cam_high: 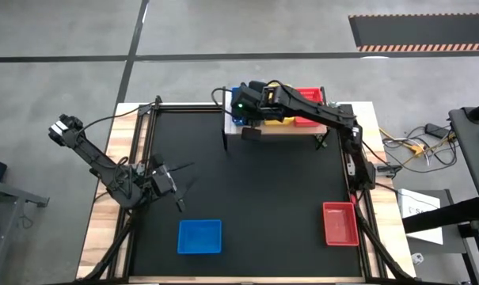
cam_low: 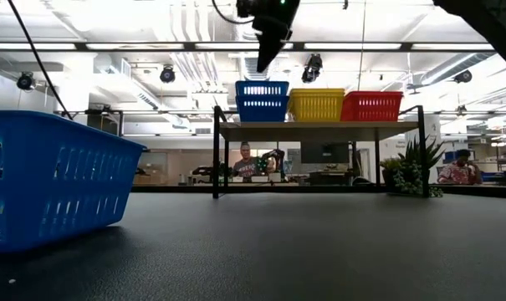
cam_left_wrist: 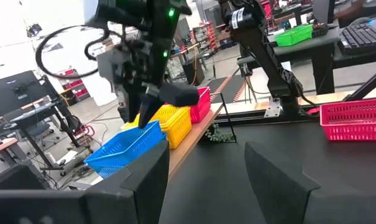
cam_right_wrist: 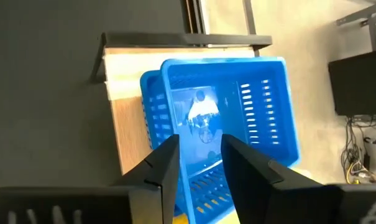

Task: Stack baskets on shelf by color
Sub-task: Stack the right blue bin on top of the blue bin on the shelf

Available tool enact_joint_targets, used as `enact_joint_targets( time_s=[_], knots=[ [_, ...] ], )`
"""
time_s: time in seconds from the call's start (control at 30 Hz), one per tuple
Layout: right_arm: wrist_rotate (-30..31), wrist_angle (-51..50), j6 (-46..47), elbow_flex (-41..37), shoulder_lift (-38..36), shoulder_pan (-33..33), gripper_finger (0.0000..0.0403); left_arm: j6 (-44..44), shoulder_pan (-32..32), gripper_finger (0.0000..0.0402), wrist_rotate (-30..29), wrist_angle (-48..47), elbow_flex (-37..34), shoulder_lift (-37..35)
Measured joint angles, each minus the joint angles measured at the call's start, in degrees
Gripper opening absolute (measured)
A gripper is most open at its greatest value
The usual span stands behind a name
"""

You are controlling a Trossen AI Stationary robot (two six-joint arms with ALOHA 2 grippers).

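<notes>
The light wood shelf [cam_high: 283, 131] stands at the mat's far edge. From left to right it carries two nested blue baskets [cam_low: 261, 100], a yellow basket [cam_low: 317, 104] and a red basket [cam_low: 371, 106]. My right gripper [cam_right_wrist: 200, 162] hovers open just above the blue pair [cam_right_wrist: 237, 118], at the shelf's left end, fingers pointing down. The upper blue basket sits slightly askew in the lower one. A loose blue basket [cam_high: 199, 236] and a loose red basket [cam_high: 340, 223] rest on the black mat near its near edge. My left gripper [cam_high: 178, 192] waits open over the mat's left side.
Black metal rails [cam_high: 142, 150] frame the mat on the left and right. The right arm [cam_high: 346, 134] stretches from the table's right side across the shelf. Cables [cam_high: 413, 146] lie beyond the right edge. People sit at desks [cam_low: 253, 163] in the room behind the shelf.
</notes>
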Motion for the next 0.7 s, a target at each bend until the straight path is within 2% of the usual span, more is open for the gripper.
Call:
enact_joint_targets(
  time_s=[0.17,0.33,0.4,0.53,0.7],
  knots=[
    [-0.24,0.4,0.43,0.04,-1.69,1.23,0.0095,-0.01,0.0,0.0194,0.0,0.03,0.17,-0.06],
    [-0.62,3.86,-0.04,-1.46,-1.47,0.68,0.0034,-0.04,0.0,0.0194,0.02,1.97,0.61,0.18],
    [-2.7,6.99,-0.62,-3.17,-1.26,0.12,0.0016,-0.04,0.0,0.0194,0.03,3.03,0.61,0.18],
    [-4.86,14.26,-0.07,-8.78,-1.22,-0.3,0.0011,-0.19,-0.02,0.0194,0.06,5.12,0.61,0.16],
    [-4.63,15.07,-0.79,-9.79,-1.35,-0.3,0.0009,-0.45,-0.09,0.0194,0.16,5.07,0.66,0.53]
  ],
)
